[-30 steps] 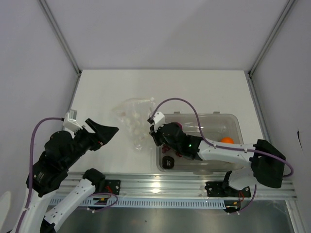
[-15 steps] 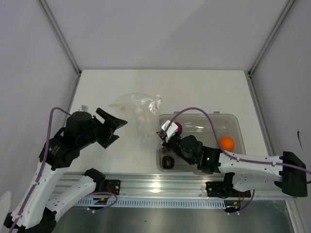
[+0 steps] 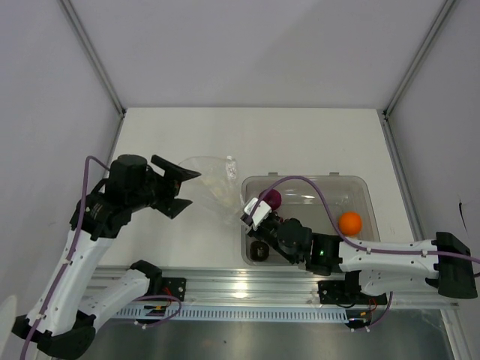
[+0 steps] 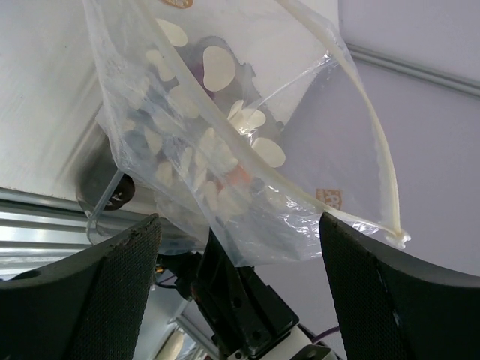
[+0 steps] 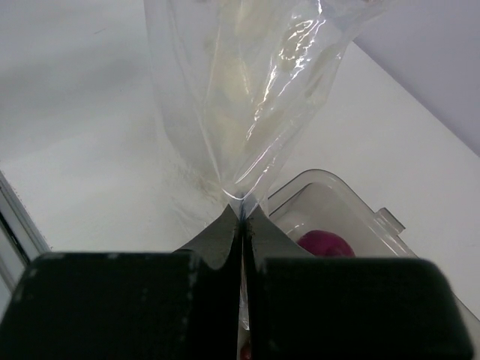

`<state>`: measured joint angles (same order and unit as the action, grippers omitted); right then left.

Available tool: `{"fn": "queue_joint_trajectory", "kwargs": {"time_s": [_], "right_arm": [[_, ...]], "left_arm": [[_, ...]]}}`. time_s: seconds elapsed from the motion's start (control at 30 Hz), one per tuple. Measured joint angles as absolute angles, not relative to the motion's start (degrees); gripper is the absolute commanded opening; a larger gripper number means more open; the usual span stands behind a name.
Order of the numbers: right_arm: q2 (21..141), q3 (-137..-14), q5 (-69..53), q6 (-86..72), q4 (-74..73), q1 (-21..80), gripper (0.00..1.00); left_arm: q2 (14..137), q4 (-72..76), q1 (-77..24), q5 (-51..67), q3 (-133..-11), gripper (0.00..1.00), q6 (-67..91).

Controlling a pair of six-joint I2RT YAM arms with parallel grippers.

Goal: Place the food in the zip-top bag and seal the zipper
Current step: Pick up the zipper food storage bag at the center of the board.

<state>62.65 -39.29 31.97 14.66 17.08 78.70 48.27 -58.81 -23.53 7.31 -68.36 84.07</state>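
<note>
Right jaws pinch the zip-top bag [image 5: 225, 97].

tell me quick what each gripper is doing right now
Left gripper: open, jaws spread wide at the zip-top bag, nothing clamped.
Right gripper: closed, pinching an edge of the zip-top bag.

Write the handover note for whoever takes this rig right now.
Right gripper: shut, pinching the zip-top bag by an edge, beside the clear tub.
Left gripper: open, jaws wide, facing the bag, not gripping it.
Food: orange ball, purple fruit and blackish lump lie in the tub.
Done: bag gripped. Whether it holds any food is unclear.
Left: load those pieces, then seal the zipper.
</note>
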Motion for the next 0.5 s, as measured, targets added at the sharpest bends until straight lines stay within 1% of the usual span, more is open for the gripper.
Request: {"fn": "queue_joint_trajectory", "kwargs": {"time_s": [0.3, 0.5], "right_arm": [[62.7, -39.2, 34.1, 15.2, 17.5, 79.0, 0.0], [62.7, -39.2, 34.5, 15.3, 17.6, 79.5, 0.0]], "left_arm": [[42.3, -58.0, -20.2, 7.5, -66.4, 0.85, 87.3], [43.4, -56.5, -19.8, 7.9, -64.6, 0.83, 88.5]]}}
